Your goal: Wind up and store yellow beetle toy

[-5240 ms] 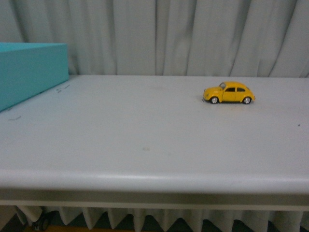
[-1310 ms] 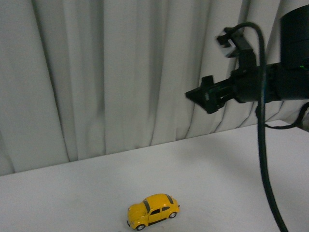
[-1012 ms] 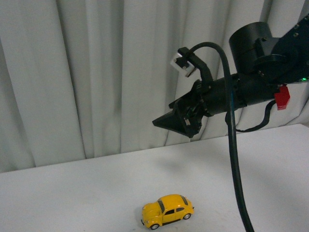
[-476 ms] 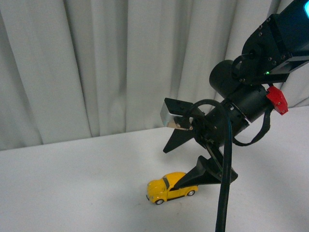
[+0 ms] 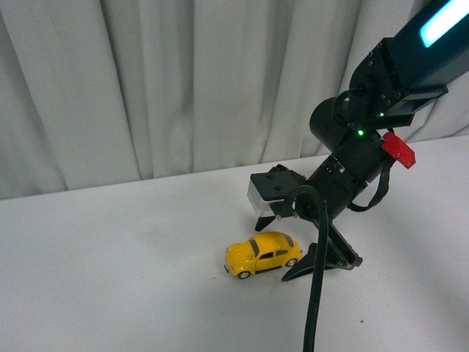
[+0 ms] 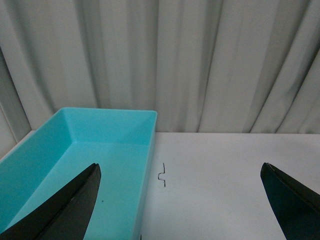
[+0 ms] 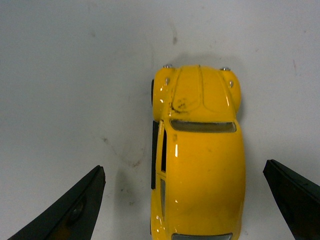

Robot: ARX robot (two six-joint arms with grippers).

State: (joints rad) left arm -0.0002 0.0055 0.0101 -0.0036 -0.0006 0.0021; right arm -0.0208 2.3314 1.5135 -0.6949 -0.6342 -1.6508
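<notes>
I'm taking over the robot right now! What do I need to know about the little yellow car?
Right end effector: open, straddling the yellow beetle toy, not gripping it.
Left end effector: open, empty, over the table by the teal bin.
Toy stands on its wheels on the table.
Done: nothing yet. Left: grasp, wind up, store, probably in the bin.

Dim, diffuse and even across all three views, with mild grain and soft focus in front view. Shows only a faint shadow on the table beside the yellow beetle toy, plus small glare streaks on its paint. Reads sharpest in right wrist view.
</notes>
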